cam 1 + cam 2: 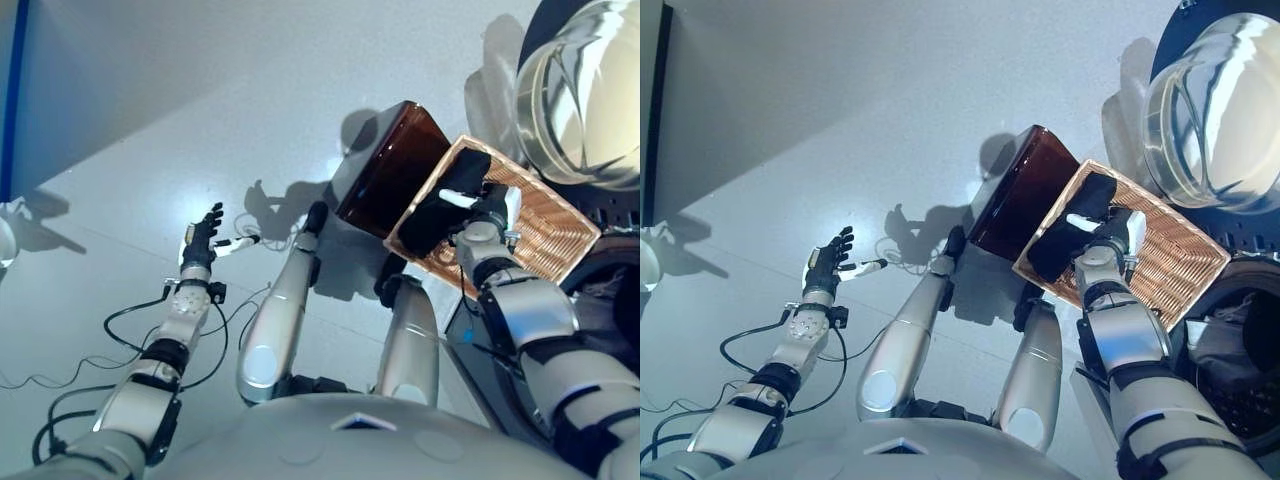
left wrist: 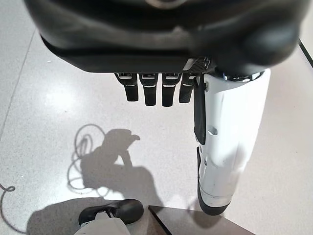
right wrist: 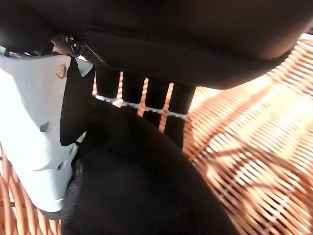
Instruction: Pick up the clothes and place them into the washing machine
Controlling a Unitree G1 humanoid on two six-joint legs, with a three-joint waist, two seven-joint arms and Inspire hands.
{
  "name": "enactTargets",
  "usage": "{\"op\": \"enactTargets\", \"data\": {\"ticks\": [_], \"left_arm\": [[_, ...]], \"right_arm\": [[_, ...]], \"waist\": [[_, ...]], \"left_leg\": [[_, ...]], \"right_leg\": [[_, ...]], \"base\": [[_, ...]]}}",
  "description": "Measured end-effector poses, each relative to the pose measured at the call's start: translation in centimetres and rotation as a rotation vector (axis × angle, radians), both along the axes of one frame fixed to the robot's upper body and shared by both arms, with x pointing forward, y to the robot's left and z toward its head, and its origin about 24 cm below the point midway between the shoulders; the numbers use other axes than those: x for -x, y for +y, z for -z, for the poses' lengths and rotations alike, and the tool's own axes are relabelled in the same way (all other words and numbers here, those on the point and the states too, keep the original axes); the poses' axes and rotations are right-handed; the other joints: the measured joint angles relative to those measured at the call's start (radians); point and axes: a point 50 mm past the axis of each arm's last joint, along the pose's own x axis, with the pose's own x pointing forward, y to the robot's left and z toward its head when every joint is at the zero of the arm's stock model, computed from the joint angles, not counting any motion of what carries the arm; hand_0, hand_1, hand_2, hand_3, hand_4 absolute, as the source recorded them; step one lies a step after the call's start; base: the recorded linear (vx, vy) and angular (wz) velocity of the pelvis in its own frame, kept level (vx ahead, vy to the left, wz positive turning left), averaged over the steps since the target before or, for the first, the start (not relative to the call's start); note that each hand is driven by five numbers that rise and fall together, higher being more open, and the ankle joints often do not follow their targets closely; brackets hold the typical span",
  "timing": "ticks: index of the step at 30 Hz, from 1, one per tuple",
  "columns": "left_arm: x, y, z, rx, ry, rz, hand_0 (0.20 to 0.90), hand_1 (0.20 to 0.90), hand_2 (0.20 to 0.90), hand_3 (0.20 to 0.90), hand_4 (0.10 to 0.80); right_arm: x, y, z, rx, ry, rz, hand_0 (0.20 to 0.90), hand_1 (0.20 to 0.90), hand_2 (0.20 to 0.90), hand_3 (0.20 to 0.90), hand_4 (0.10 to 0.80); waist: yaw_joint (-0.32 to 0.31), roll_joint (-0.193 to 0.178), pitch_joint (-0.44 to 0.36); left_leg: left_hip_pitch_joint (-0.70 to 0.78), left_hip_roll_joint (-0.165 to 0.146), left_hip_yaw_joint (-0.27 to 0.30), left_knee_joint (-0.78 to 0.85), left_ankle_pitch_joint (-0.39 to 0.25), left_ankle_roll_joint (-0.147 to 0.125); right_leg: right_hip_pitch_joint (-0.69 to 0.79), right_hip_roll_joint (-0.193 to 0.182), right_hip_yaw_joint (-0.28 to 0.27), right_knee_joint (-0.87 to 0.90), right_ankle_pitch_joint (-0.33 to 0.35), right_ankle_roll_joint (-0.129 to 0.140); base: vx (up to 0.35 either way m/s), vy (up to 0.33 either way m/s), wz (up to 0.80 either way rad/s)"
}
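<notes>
Now the right hand (image 1: 487, 212) is down in the wicker basket (image 1: 555, 235), and a dark cloth (image 1: 1065, 240) lies just under it. In the right wrist view the fingers (image 3: 146, 98) press into the top of the cloth (image 3: 142, 186) and the white thumb (image 3: 34, 142) stands against its side, so the cloth sits between thumb and fingers. I judge the hand is closing on it, but the fingertips sink into the fabric and I cannot tell if the pinch is complete.

The cloth looks soft and light. It bulges up in 1 rounded fold and follows no fixed shape, so it will hang and stretch when it is lifted. It is not fragile and not slippery; the rough weave of the basket may catch it a little. The best place to take it is this raised fold directly under the fingers, with enough fabric gathered that no loose end drags on the basket rim.

The washer drum (image 1: 1240, 350) is open beside the right arm, on the far side of the basket from the left hand, and its glass door (image 1: 580, 90) stands open beyond the basket. Some laundry seems to be inside the drum.

The left hand (image 1: 200, 240) is relaxed over the bare floor (image 1: 150, 120), well apart from the basket, with fingers straight and nothing in it.
</notes>
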Motion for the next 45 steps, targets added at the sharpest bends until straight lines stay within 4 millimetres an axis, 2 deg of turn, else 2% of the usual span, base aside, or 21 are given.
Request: {"op": "enactTargets", "data": {"ticks": [8, 15, 16, 20, 22, 23, 25, 30, 31, 33, 35, 38, 41, 45], "left_arm": [[0.0, 0.0, 0.0, 0.0, 0.0, 0.003, 0.9, 0.9, 0.9, 0.9, 0.8], [0.7, 0.2, 0.6, -0.002, 0.027, -0.005, 0.9, 0.9, 0.9, 0.9, 0.8], [0.6, 0.2, 0.6, -0.003, 0.028, -0.006, 0.9, 0.9, 0.9, 0.9, 0.8], [1.9, 0.6, 1.5, -0.009, 0.078, -0.023, 0.9, 0.9, 0.9, 0.9, 0.8], [1.9, 0.7, 1.6, -0.01, 0.084, -0.029, 0.9, 0.9, 0.9, 0.9, 0.8], [2.3, 0.9, 1.9, -0.006, 0.099, -0.04, 0.9, 0.9, 0.9, 0.9, 0.8], [2.4, 0.8, 2.0, 0.003, 0.102, -0.05, 0.9, 0.9, 0.9, 0.9, 0.8], [3.2, 1.1, 2.3, 0.027, 0.098, -0.08, 0.9, 0.9, 0.9, 0.9, 0.8], [3.4, 1.0, 2.5, 0.037, 0.099, -0.088, 0.9, 0.9, 0.9, 0.9, 0.8], [4.3, 1.0, 2.9, 0.05, 0.113, -0.102, 0.9, 0.9, 0.9, 0.9, 0.8], [4.5, 0.8, 3.1, 0.062, 0.116, -0.106, 0.9, 0.9, 0.9, 0.9, 0.8], [4.7, 0.3, 3.2, 0.077, 0.107, -0.103, 0.9, 0.9, 0.9, 0.9, 0.8], [4.7, 0.2, 3.2, 0.09, 0.101, -0.108, 0.9, 0.9, 0.9, 0.9, 0.8], [5.1, 0.0, 3.4, 0.112, 0.105, -0.127, 0.9, 0.9, 0.9, 0.9, 0.8]], "right_arm": [[0.1, -0.2, 0.1, -0.018, -0.006, 0.023, 0.2, 0.2, 0.2, 0.2, 0.3], [1.8, -0.5, 1.8, -0.104, 0.003, 0.095, 0.2, 0.2, 0.2, 0.2, 0.3], [2.3, -0.6, 2.3, -0.127, 0.003, 0.117, 0.2, 0.2, 0.2, 0.2, 0.3], [3.3, -0.3, 3.4, -0.247, -0.062, 0.214, 0.2, 0.2, 0.2, 0.2, 0.3], [3.5, 0.0, 3.7, -0.308, -0.104, 0.253, 0.2, 0.2, 0.2, 0.2, 0.3], [3.5, 0.6, 3.8, -0.35, -0.158, 0.262, 0.2, 0.2, 0.2, 0.2, 0.3], [3.9, 1.0, 4.2, -0.375, -0.18, 0.27, 0.2, 0.2, 0.2, 0.2, 0.3], [5.1, 4.1, 5.2, -0.512, -0.322, 0.263, 0.2, 0.2, 0.2, 0.2, 0.3], [5.9, 4.7, 5.5, -0.549, -0.343, 0.279, 0.2, 0.2, 0.2, 0.2, 0.3], [6.8, 5.3, 5.7, -0.612, -0.415, 0.304, 0.2, 0.2, 0.2, 0.2, 0.3], [7.0, 4.9, 5.7, -0.671, -0.477, 0.4, 0.2, 0.2, 0.2, 0.2, 0.3], [7.1, 3.8, 5.0, -0.719, -0.593, 0.512, 0.2, 0.2, 0.2, 0.2, 0.3], [6.4, 2.8, 3.2, -0.731, -0.751, 0.553, 0.2, 0.2, 0.2, 0.2, 0.3], [5.7, 2.3, 1.6, -0.759, -0.899, 0.624, 0.2, 0.2, 0.2, 0.2, 0.3]], "waist": [[-0.001, 0.0, 0.0], [-0.024, -0.005, -0.022], [-0.041, -0.01, -0.028], [-0.075, -0.029, -0.059], [-0.104, -0.035, -0.063], [-0.113, -0.035, -0.063], [-0.133, -0.034, -0.063], [-0.197, -0.04, -0.064], [-0.219, -0.04, -0.063], [-0.222, -0.039, -0.059], [-0.235, -0.028, -0.053], [-0.248, -0.009, -0.042], [-0.25, 0.014, -0.03], [-0.247, 0.03, -0.021]], "left_leg": [[0.011, -0.001, -0.001, -0.012, 0.003, 0.0], [0.105, 0.0, 0.006, -0.08, 0.028, 0.006], [0.113, 0.002, 0.011, -0.083, 0.026, 0.004], [0.152, 0.0, 0.05, -0.096, 0.019, 0.026], [0.164, 0.004, 0.083, -0.086, 0.011, 0.038], [0.185, 0.005, 0.098, -0.085, 0.002, 0.045], [0.215, 0.003, 0.107, -0.087, -0.008, 0.048], [0.263, 0.013, 0.185, -0.09, -0.035, 0.061], [0.269, 0.01, 0.2, -0.077, -0.043, 0.069], [0.286, 0.018, 0.231, -0.07, -0.056, 0.075], [0.282, 0.021, 0.232, -0.049, -0.07, 0.072], [0.265, 0.022, 0.238, -0.019, -0.084, 0.073], [0.209, 0.043, 0.244, 0.04, -0.107, 0.073], [0.146, 0.093, 0.245, 0.171, -0.163, 0.043]], "right_leg": [[0.009, -0.003, -0.002, -0.003, -0.001, 0.0], [0.088, -0.006, 0.003, -0.053, 0.012, 0.006], [0.092, -0.011, 0.016, -0.063, 0.016, 0.009], [0.12, -0.004, 0.051, -0.103, 0.037, 0.021], [0.124, 0.002, 0.082, -0.124, 0.06, 0.037], [0.144, 0.005, 0.106, -0.139, 0.071, 0.046], [0.17, 0.006, 0.129, -0.164, 0.079, 0.046], [0.192, 0.013, 0.215, -0.216, 0.122, 0.064], [0.196, 0.015, 0.226, -0.227, 0.13, 0.069], [0.203, 0.018, 0.253, -0.238, 0.141, 0.069], [0.206, 0.018, 0.262, -0.237, 0.149, 0.078], [0.181, 0.023, 0.268, -0.215, 0.148, 0.078], [0.131, 0.039, 0.271, -0.169, 0.146, 0.075], [0.067, 0.09, 0.27, -0.054, 0.108, 0.049]], "base": [[0.018, 0.002, 0.02], [-0.022, 0.041, -0.03], [0.002, 0.084, -0.25], [-0.01, 0.066, -0.31], [-0.027, 0.074, -0.44], [-0.024, 0.056, -0.53], [-0.027, 0.062, -0.5], [-0.03, 0.054, -0.51], [-0.068, 0.045, -0.36], [-0.066, -0.002, -0.51], [-0.055, -0.012, -0.31], [-0.065, -0.001, -0.1], [-0.057, -0.049, -0.17], [-0.019, -0.048, -0.21]]}}
